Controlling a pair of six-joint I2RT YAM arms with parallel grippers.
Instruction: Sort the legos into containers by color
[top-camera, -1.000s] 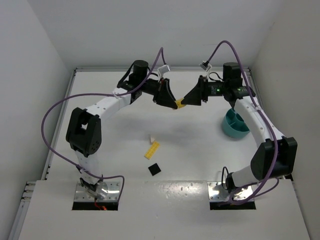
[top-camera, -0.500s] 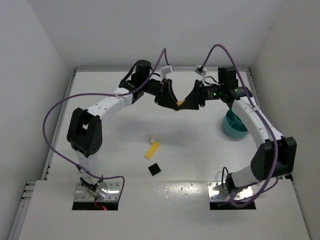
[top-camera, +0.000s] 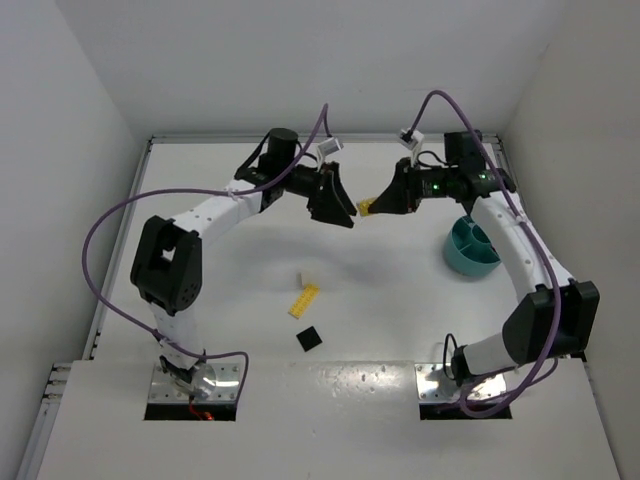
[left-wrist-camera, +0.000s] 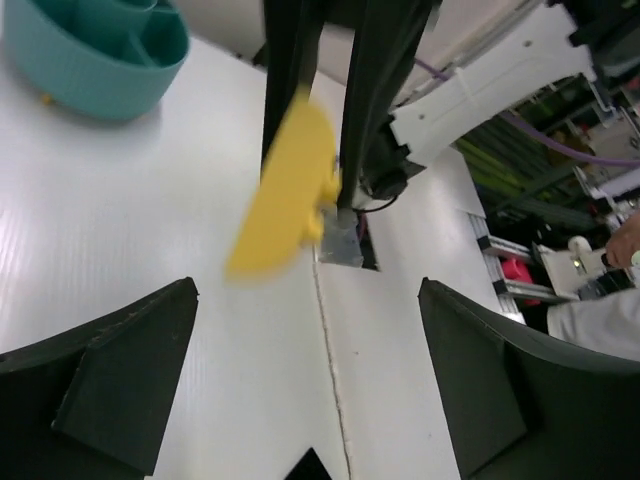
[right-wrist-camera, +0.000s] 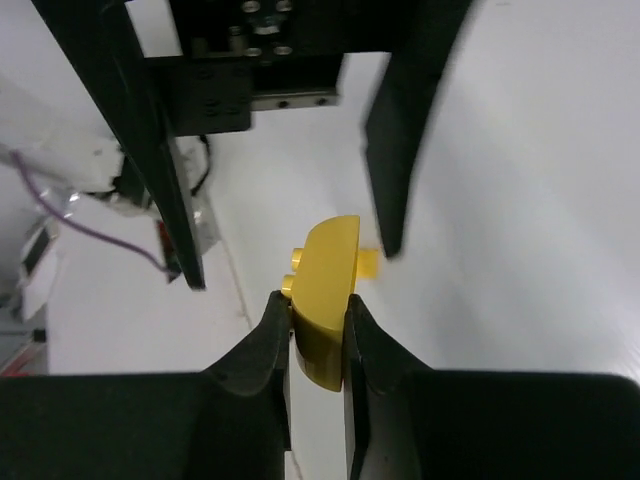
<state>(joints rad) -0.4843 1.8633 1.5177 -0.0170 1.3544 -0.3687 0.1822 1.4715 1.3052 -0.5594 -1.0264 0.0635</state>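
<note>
Yellow rounded plastic brick (right-wrist-camera: 325, 285) pinched endwise in right gripper (right-wrist-camera: 316, 305), left gripper (left-wrist-camera: 305, 345) spread wide; risks slipping loose before round teal dish (top-camera: 462, 262).

**White enclosure, cluttered room beyond**

A white table (top-camera: 400, 300) fills the overhead view, closed in by plain white walls (top-camera: 300, 60) at the back and on both sides. A seam (top-camera: 330, 362) crosses the table near the bottom of the frame. Below it, one shiny metal plate (top-camera: 225, 388) sits at lower left and a second plate (top-camera: 430, 380) at lower right. In the left wrist view, off the table at the right, are blurred metal racks (left-wrist-camera: 530, 150), a pink object (left-wrist-camera: 517, 272) and a person's white sleeve (left-wrist-camera: 600, 325).
</note>
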